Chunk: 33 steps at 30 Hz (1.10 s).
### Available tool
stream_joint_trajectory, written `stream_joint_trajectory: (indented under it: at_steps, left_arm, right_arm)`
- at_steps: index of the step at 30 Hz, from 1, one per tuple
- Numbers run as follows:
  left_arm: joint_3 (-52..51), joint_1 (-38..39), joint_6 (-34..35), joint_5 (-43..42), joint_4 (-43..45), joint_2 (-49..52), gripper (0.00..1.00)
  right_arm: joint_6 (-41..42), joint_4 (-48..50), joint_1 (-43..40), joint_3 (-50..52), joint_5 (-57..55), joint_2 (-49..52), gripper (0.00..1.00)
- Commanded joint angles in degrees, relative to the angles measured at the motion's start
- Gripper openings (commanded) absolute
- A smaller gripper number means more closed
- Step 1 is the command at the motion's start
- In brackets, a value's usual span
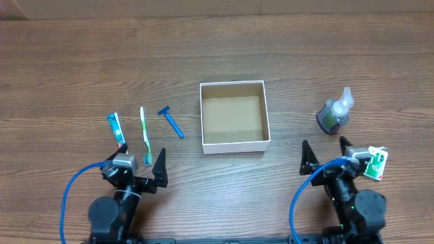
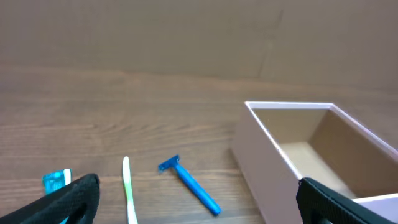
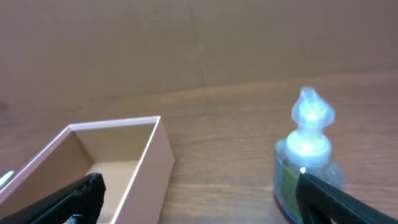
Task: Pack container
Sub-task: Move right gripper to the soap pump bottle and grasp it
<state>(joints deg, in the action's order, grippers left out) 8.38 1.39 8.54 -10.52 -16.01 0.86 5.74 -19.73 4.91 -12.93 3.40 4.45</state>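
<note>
Both arms are moving in from the near edge and nothing is packed yet: the box [image 1: 235, 145] lies empty in the middle of the tabletop. The left claw [image 1: 136, 171] is spread wide with nothing between its fingers. The right claw [image 1: 326, 160] is spread and empty too.

The step in hand looks like a first pick. Toward the left edge lie a tube [image 1: 116, 130], a toothbrush [image 1: 145, 134] and a razor [image 1: 171, 123], side by side but apart. Toward the right edge stands a bottle [image 1: 335, 114], with a small packet [image 1: 375, 165] nearer the near right corner.

To do it well, the left claw should probably drop straight over one thin item, fingers across its handle rather than along it, without nudging the neighbour. The bottle looks top-heavy, so a low grip on its body seems safer.

As for the box, its mouth faces straight up, brown floor showing, and its walls run roughly parallel to the tabletop's edges. It is square, so it has no real long axis. Long items likely fit best flat along a wall or corner to corner.
</note>
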Motion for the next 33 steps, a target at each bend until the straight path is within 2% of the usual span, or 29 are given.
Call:
stream_joint_trajectory:
  at_steps: [1,4,9,15,18,23,27,33]
  left_arm:
    - [12.9,-0.2,-1.4,0.2,-4.8,2.4,1.0]
    - [21.8,-0.2,-2.8,2.1,-10.2,8.0,1.0]
    - [36.2,-0.2,-3.2,2.1,-20.5,22.9,1.0]
    - [52.7,-0.2,-3.3,2.1,-35.9,42.1,1.0]
    - [55.5,-0.2,-3.4,1.9,-39.2,47.7,1.0]
    - [55.6,-0.2,-3.3,1.9,-41.0,52.4,1.0]
    - [55.6,-0.2,-3.3,1.9,-40.9,53.7,1.0]
    - [55.6,-0.2,-3.3,1.9,-40.9,53.7,1.0]
  right_arm:
    - [0.5,-4.0,-0.2,-11.1,-1.1,7.5,1.0]
    - [0.9,-8.5,-0.2,-20.8,-2.1,17.3,1.0]
    - [4.8,-20.9,-0.6,-39.9,-8.1,35.6,1.0]
    - [4.8,-39.2,-11.3,-61.2,-3.1,58.2,1.0]
    - [4.7,-41.6,-14.2,-64.1,-2.1,65.1,1.0]
    - [-0.4,-37.1,-16.2,-64.1,-2.9,73.8,1.0]
    - [-4.4,-35.1,-16.2,-64.1,-2.9,81.3,1.0]
    - [-4.3,-33.5,-16.2,-64.1,-1.6,86.9,1.0]
